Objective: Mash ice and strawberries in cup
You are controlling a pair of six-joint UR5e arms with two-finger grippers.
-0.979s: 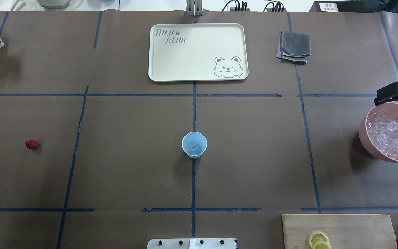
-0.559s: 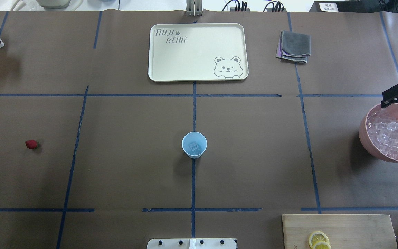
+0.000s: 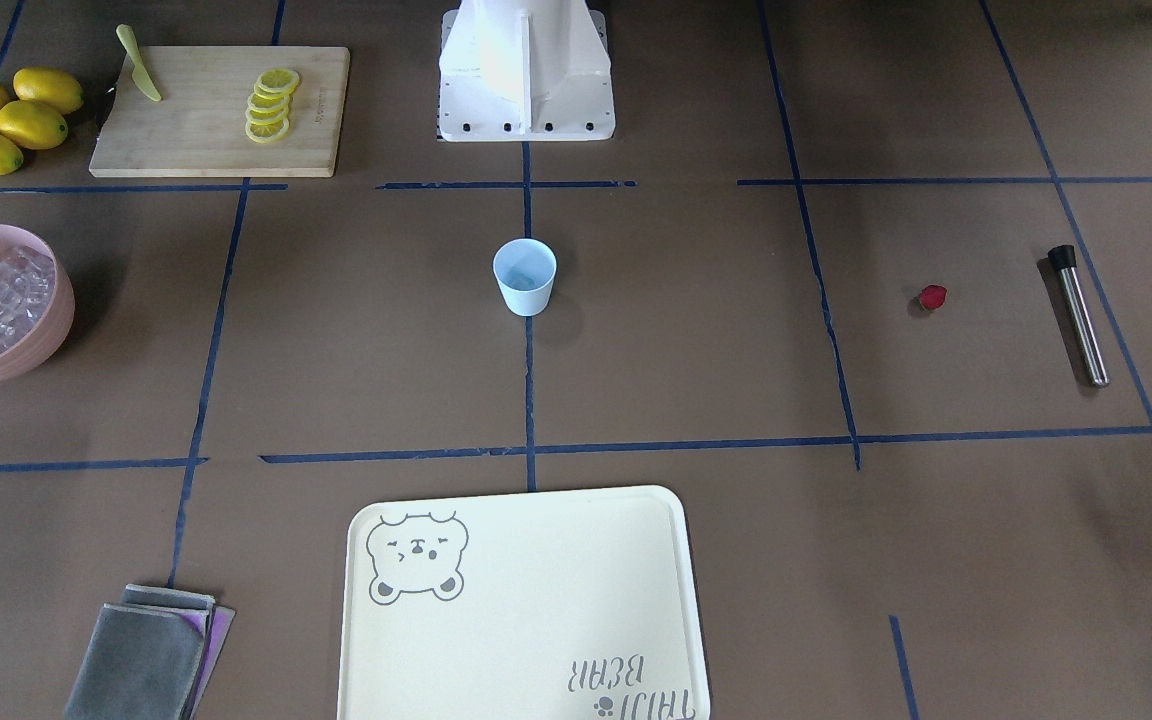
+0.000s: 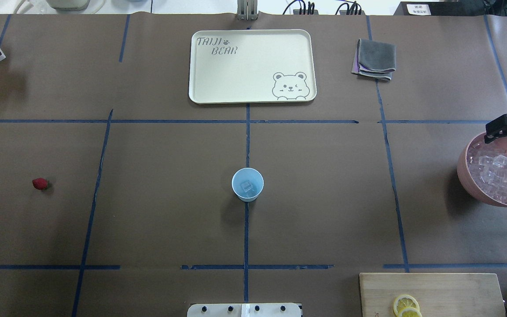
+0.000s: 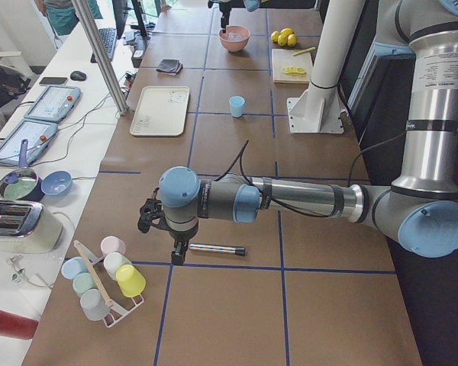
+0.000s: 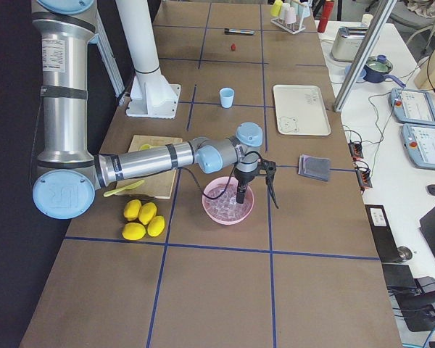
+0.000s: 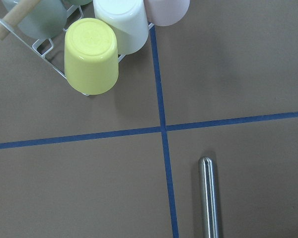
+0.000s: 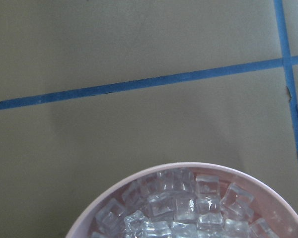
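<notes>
Brown paper crossed with blue tape lines covers the table (image 4: 170,220). Seen from behind the robot, the pale-blue cup (image 4: 247,185) stands upright near the middle, on the centre tape line, with one ice cube (image 4: 247,187) lying in its bottom. The strawberry (image 4: 40,184) lies alone on the paper far to the left, well apart from the cup. A metal rod (image 3: 1078,315) lies farther left, near the table's edge.

At the right edge sits a pink bowl (image 4: 461,167) filled with a heap of ice (image 4: 497,174). The right claw (image 6: 257,197) hangs over the bowl's far rim with its two fingers spread wide and nothing between them. One finger is over the ice and the other is beyond the rim.

The left claw (image 5: 164,232) hovers near the rod's end, close to a rack of upturned cups (image 5: 107,278). Whether it is wide or narrow I cannot tell.

On the far side lie a cream tray (image 4: 253,35) with a bear drawing and a folded grey cloth (image 4: 374,59). At the near right a wooden board (image 4: 456,290) carries lemon slices (image 4: 405,306), with whole lemons (image 3: 11,115) beside it.
</notes>
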